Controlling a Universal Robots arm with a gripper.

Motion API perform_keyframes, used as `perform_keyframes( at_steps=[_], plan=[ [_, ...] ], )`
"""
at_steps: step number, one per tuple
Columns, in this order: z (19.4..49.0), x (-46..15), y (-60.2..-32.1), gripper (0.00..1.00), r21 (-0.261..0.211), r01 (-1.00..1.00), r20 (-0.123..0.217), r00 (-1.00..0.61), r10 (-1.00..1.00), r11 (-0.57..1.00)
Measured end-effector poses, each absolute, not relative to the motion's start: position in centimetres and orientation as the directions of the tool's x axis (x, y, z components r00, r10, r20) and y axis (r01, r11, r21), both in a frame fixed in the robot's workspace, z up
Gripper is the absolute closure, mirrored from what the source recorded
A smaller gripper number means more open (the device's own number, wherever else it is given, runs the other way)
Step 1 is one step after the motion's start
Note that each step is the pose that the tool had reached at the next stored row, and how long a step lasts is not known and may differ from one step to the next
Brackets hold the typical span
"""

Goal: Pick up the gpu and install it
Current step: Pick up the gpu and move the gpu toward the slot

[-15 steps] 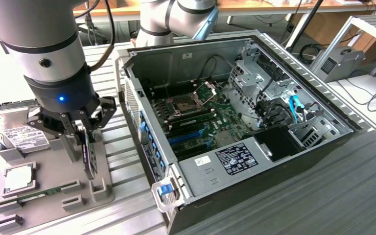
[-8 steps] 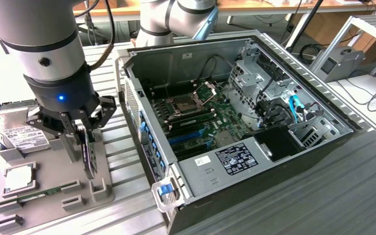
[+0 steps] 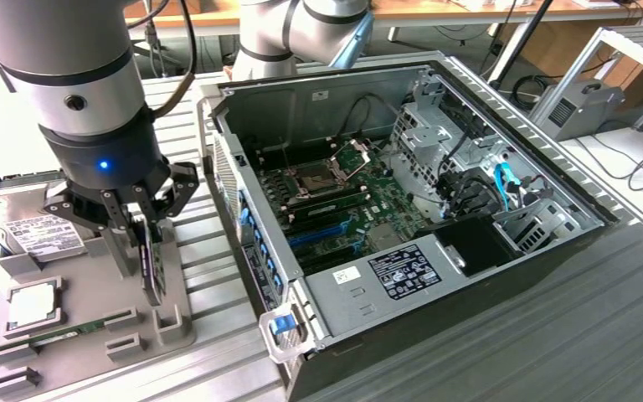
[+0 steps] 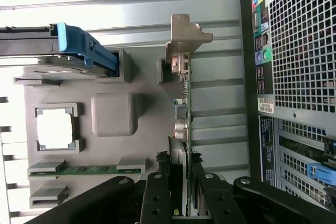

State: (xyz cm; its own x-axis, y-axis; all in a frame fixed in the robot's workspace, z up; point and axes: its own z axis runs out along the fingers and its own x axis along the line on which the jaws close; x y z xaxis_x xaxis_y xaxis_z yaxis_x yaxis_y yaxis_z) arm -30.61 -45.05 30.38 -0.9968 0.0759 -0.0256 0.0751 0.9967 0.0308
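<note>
Grey plastic tray [image 3: 81, 266] lies on the slatted metal table [image 3: 501, 335], at the exterior view's left. A hard drive [image 3: 20, 222] with a white label sits at the tray's upper left corner in that view. Below it a CPU [image 3: 33, 306] rests in a square pocket, and a RAM stick [image 3: 70, 331] lies near the tray's lower edge.

Above the tray's right edge, the side nearest the case, the gpu [image 3: 154, 280] hangs upright in the gripper. The gripper [image 3: 143, 260] points straight down over it. In the wrist view the black fingers [image 4: 157, 198] press on both faces of the gpu [image 4: 187, 103], pinching it at the end away from its silver bracket [image 4: 185, 35]. The card's lower edge is clear of the tray's slots.

To the right the open case [image 3: 265, 109] lies on its side, just beside the tray, with the motherboard [image 3: 355, 201] exposed.
</note>
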Motion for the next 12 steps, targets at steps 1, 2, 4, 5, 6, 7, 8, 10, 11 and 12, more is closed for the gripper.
perform_keyframes(
  at_steps=[1, 2, 4, 5, 6, 7, 8, 10, 11, 12],
  plan=[
    [30.41, -30.60, -45.05, 0.74, 0.031, 0.075, -0.026, -0.997, 0.076, 0.997],
    [30.43, -30.60, -45.04, 0.74, 0.031, 0.075, -0.026, -0.997, 0.076, 0.997],
    [30.48, -30.61, -45.04, 0.74, 0.031, 0.075, -0.026, -0.997, 0.076, 0.997],
    [30.51, -30.61, -45.05, 0.74, 0.031, 0.075, -0.026, -0.997, 0.076, 0.997],
    [30.53, -30.60, -45.05, 0.74, 0.031, 0.075, -0.026, -0.997, 0.076, 0.997],
    [30.56, -30.61, -45.05, 0.74, 0.031, 0.075, -0.026, -0.997, 0.076, 0.997],
    [30.58, -30.61, -45.04, 0.74, 0.031, 0.075, -0.026, -0.997, 0.076, 0.997],
    [30.63, -30.61, -45.04, 0.74, 0.031, 0.075, -0.026, -0.997, 0.076, 0.997],
    [30.66, -30.61, -45.04, 0.74, 0.031, 0.075, -0.026, -0.997, 0.076, 0.997],
    [30.68, -30.61, -45.04, 0.74, 0.031, 0.075, -0.026, -0.997, 0.076, 0.997]
  ],
)
